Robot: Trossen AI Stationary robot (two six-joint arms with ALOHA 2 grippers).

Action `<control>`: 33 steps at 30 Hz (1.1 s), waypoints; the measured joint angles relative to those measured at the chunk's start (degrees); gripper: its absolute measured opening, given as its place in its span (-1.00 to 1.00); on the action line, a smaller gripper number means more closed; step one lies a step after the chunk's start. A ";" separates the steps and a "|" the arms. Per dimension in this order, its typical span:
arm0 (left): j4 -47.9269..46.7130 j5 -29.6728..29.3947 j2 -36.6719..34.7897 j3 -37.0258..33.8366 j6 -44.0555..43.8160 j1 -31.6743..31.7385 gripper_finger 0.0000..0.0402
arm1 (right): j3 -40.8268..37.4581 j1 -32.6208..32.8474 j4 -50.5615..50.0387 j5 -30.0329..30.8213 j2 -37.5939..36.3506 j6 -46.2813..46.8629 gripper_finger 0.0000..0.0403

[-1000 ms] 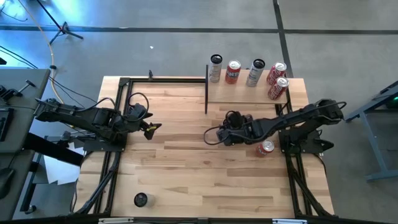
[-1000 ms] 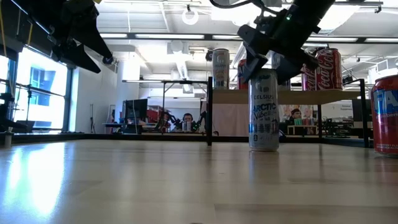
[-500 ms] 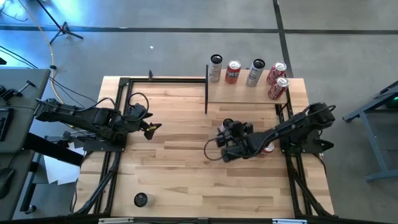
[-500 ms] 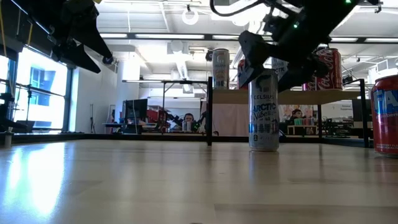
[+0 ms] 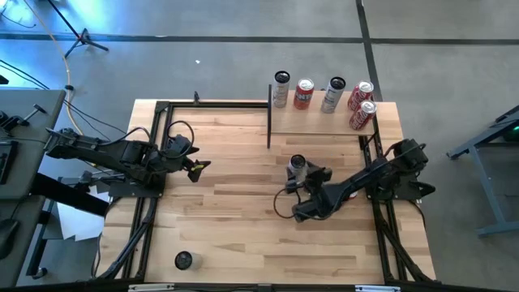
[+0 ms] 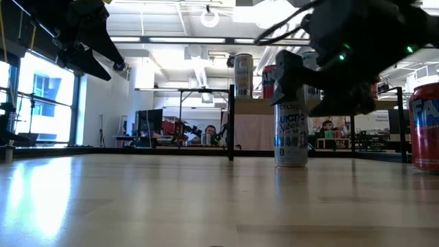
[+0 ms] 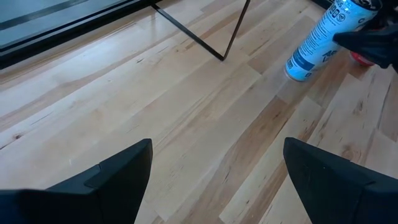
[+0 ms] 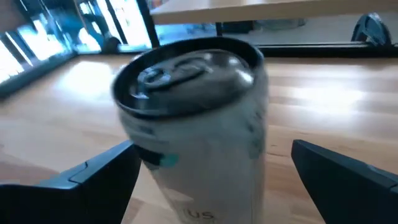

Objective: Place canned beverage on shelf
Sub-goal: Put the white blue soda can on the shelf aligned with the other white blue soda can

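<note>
Tall slim white-and-blue beverage can [image 5: 297,167] is standing upright on the pale plank desk [image 5: 235,219], just in front of the small pale wood shelf [image 5: 320,123] with black metal uprights. Right gripper [image 5: 304,180] is hovering just beside it, fingers spread wide, gripping nothing. Left gripper [image 5: 197,168] is waiting well apart over the desk's left side, fingers wide and empty.

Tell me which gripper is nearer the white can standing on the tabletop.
Right. The right gripper sits just beside the white can, open; the left gripper hangs well off toward the table's left side.

Pale smooth wood plank tabletop [image 5: 235,219], glossy metal can [image 6: 291,134], thin matt black metal shelf uprights [image 5: 269,113]
</note>
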 joint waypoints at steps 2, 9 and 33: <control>-0.05 -0.01 0.01 0.00 0.00 -0.01 0.68 | -2.65 0.67 3.84 2.31 0.03 2.14 0.98; -0.02 -0.02 0.02 0.00 0.00 0.00 0.68 | -8.78 1.34 17.89 8.16 0.12 -3.52 0.99; -0.02 -0.01 0.00 0.00 0.01 -0.01 0.68 | -9.51 -0.76 29.03 2.62 0.10 -17.71 0.30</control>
